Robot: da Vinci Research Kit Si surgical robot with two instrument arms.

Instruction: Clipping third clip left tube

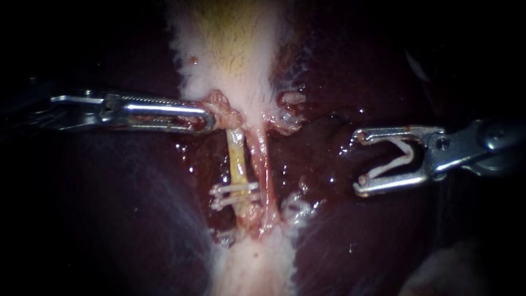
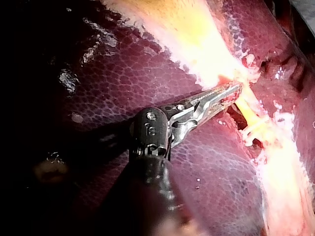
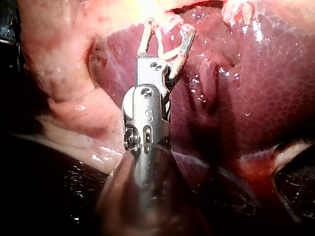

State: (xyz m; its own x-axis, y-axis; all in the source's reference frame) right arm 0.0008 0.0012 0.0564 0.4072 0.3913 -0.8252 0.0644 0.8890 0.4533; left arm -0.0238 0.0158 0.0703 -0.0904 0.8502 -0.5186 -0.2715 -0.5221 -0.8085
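The yellowish left tube (image 1: 238,156) runs down from the gallbladder's neck, with a reddish right tube (image 1: 261,159) beside it. Two white clips (image 1: 234,196) cross the left tube low down, also seen past my left instrument as clips (image 2: 256,130). My left instrument (image 1: 207,118) is shut on the tissue at the gallbladder's neck (image 1: 222,107), just above the tubes; its jaws (image 2: 231,93) show the same hold. My right instrument (image 1: 358,162) stands well to the right of both tubes, apart from them. An open white clip (image 1: 397,159) sits between its wide jaws (image 3: 167,27), touching both.
Dark red liver (image 1: 109,208) lies on both sides of the pale gallbladder (image 1: 230,44). Wet, raw tissue (image 1: 323,142) lies between the tubes and my right instrument. Pale fatty tissue (image 1: 252,263) continues below the clips.
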